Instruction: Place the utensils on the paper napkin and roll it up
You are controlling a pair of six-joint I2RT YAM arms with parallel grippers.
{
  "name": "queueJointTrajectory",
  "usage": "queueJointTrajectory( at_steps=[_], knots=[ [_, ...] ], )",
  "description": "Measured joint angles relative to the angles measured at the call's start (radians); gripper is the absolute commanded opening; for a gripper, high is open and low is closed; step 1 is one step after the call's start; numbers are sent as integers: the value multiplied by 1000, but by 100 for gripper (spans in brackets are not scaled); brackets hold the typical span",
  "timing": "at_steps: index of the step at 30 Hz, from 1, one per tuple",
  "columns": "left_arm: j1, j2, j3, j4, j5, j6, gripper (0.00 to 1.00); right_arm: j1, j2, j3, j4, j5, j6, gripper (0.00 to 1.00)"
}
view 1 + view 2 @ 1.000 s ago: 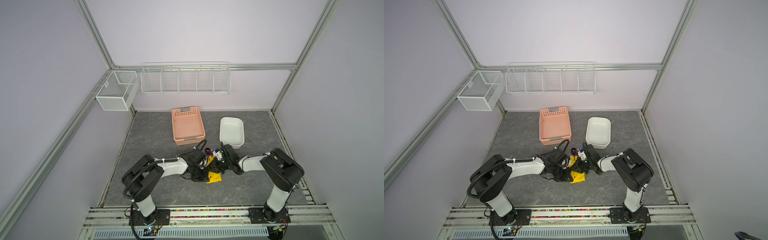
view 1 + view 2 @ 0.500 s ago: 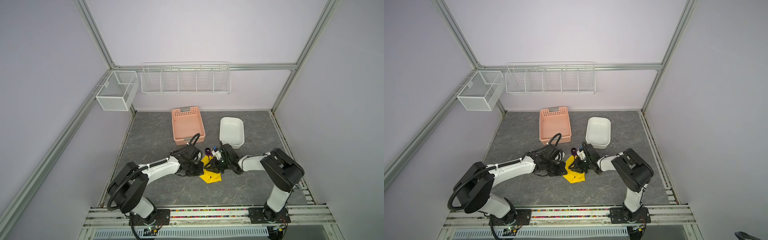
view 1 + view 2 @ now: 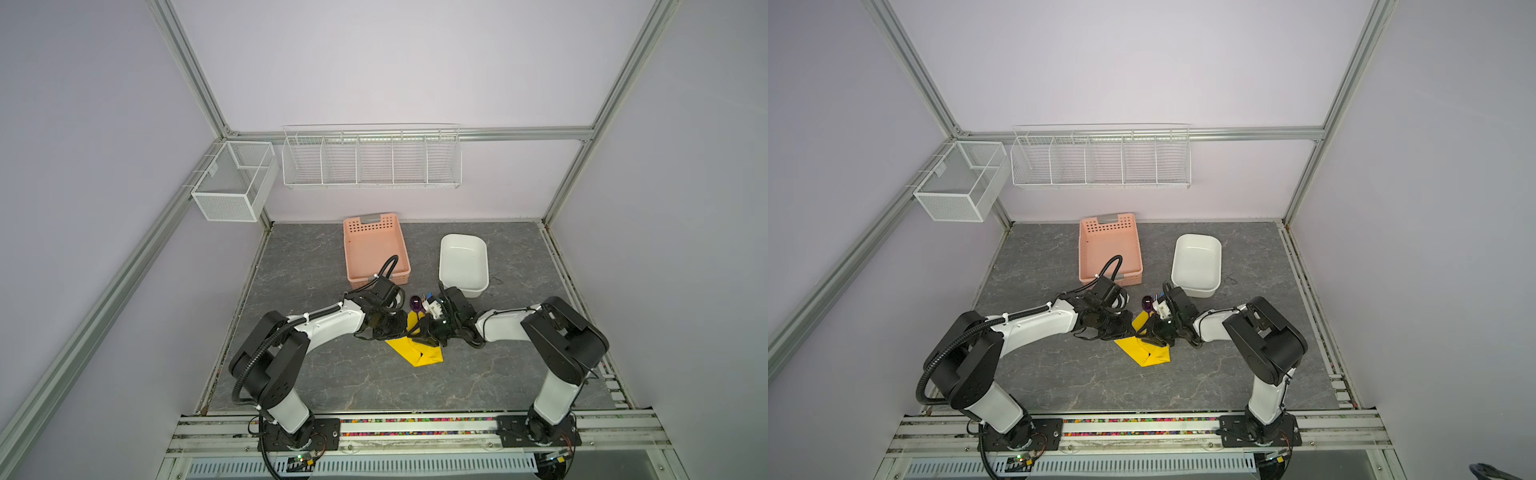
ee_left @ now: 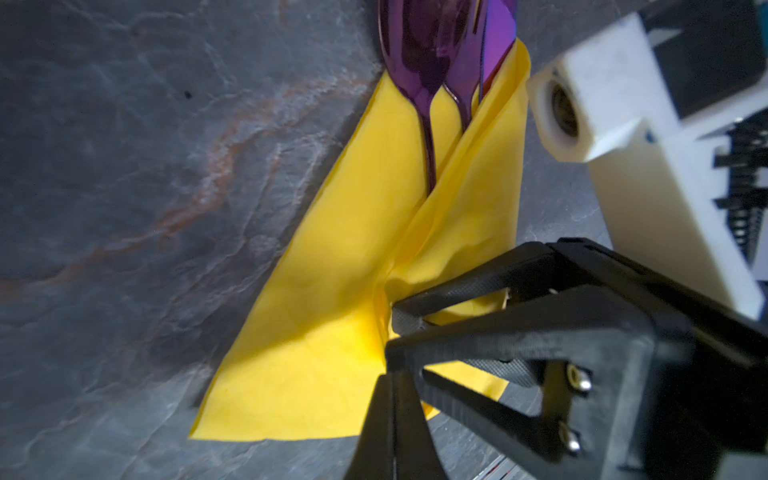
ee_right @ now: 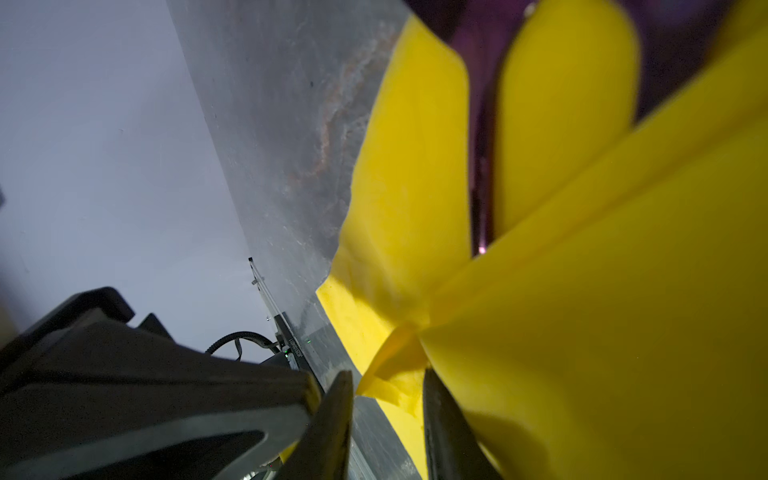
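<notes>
Yellow paper is the heart of it: the paper napkin (image 4: 332,332) lies on the grey desk (image 4: 124,166) with one flap folded over the thin handles of the utensils (image 4: 432,54). Their glossy purple heads stick out past the sheet's far edge. The pink basket (image 3: 374,249) and the white tub (image 3: 462,266) stand beyond, apart from the napkin (neither has a part in this step). That lap of paper looks to me like the first turn of the roll, with the handles covered so the sheet can be wound about them and the heads left bare.

At the right pincer (image 5: 386,386) the jaws stand apart, with the puckered tip of the folded flap between them. Going by the gap on either side of the paper, I judge the flap is not pinched. At the left pincer (image 4: 392,415) the jaws are pressed together on nothing, their tips over the napkin, near the folded flap. It probably serves as a blunt hold-down or pusher, not a grip.

In both top views the two forearms stretch low over the desk and meet nose to nose above the napkin, with the elbows set outward.
</notes>
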Motion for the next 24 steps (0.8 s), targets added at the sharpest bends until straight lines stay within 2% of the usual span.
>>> queueJointTrajectory(
  at_steps=[5,11,20,24],
  knots=[
    [2,2,5,2,0,0,0,1,-2,2,-8,6,3,34],
    [2,2,5,2,0,0,0,2,-2,2,-28,24,7,20],
    [2,31,10,9,15,0,0,3,-2,4,-59,39,6,8],
    [1,58,21,18,30,0,0,3,-1,5,-64,41,3,7]
  ],
)
